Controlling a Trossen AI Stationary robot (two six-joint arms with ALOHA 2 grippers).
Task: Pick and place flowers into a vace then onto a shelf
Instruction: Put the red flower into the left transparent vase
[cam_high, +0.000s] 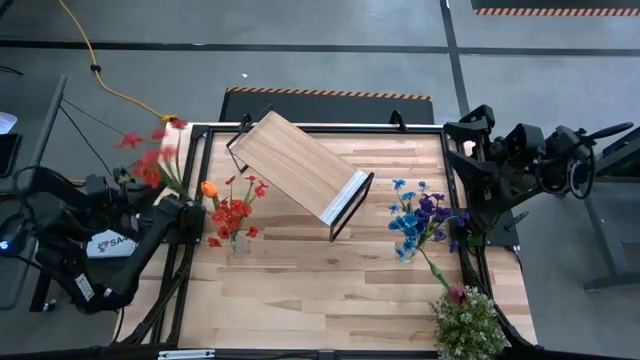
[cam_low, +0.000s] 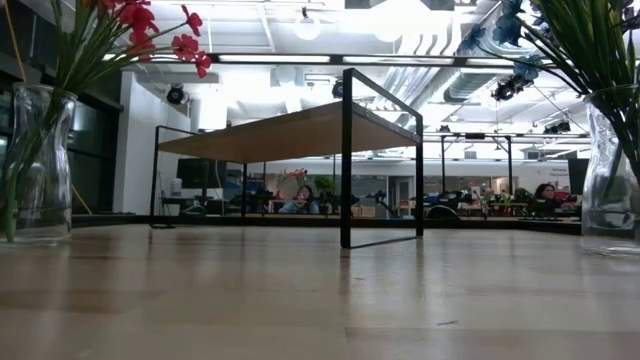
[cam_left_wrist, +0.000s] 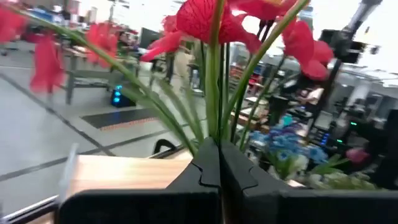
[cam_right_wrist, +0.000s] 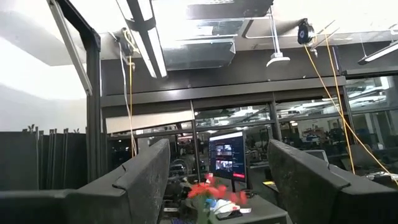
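Note:
My left gripper (cam_high: 183, 205) is at the table's left edge, shut on a red spray of flowers (cam_high: 150, 152) that reaches out past the table's far left corner. A glass vase (cam_high: 236, 240) beside it holds red sprays and an orange tulip (cam_high: 208, 188). A second vase (cam_high: 405, 250) on the right holds blue and purple blooms (cam_high: 418, 215). A dark pink rose (cam_high: 457, 294) leans out of that vase toward the front right. The shelf (cam_high: 300, 165) stands on its black legs (cam_low: 346, 160), turned askew, at the far middle. My right gripper (cam_right_wrist: 217, 186) waits open at the far right, holding nothing. My left gripper pinches several green stems (cam_left_wrist: 214, 134) of the red spray between its two shut fingers (cam_left_wrist: 205, 174), at the stems' lower part. The stems run on beyond the fingertips and fan out. The spray is lifted clear of the table, with its blooms (cam_left_wrist: 205, 18) above the fingers.
A bushy green plant (cam_high: 466, 325) with whitish blossoms sits at the front right corner. A black frame (cam_high: 195, 135) runs around the tabletop. The wood in front of the shelf and between the two vases (cam_high: 320, 280) is bare. People sit in the room beyond the table (cam_low: 545, 195).

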